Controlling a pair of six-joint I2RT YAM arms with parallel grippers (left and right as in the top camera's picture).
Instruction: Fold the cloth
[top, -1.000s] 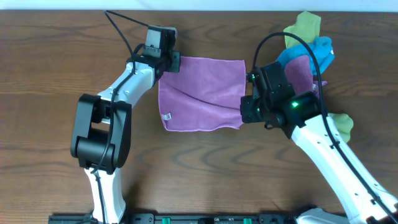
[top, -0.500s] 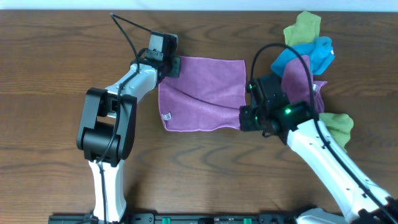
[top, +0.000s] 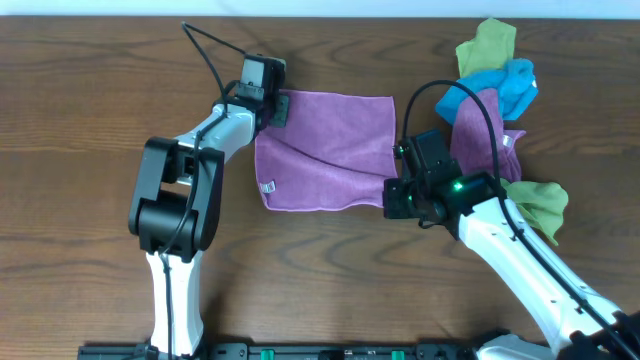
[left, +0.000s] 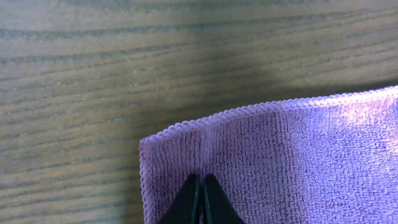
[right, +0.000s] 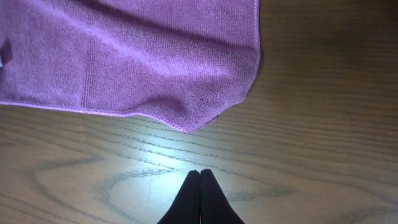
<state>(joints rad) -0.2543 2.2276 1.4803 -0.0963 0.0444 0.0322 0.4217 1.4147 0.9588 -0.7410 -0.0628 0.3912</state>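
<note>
A purple cloth (top: 325, 150) lies flat on the wooden table, with a diagonal crease and a white tag at its front left corner. My left gripper (top: 278, 108) sits at the cloth's far left corner. In the left wrist view its jaws (left: 201, 180) are shut on the cloth (left: 280, 162), a small ridge running up from the tips. My right gripper (top: 392, 197) is just off the cloth's front right corner. In the right wrist view its jaws (right: 200, 174) are shut and empty over bare wood, a little short of the cloth's corner (right: 124, 56).
A pile of other cloths lies at the far right: a green one (top: 487, 45), a blue one (top: 505, 85), a mauve one (top: 480, 125) and an olive one (top: 542, 205). The right arm's black cable loops over them.
My right gripper has drifted slightly toward the front, off the cloth's corner. My left arm's elbow has shifted a little right while its gripper stays at the far left corner. The cloth has not moved.
</note>
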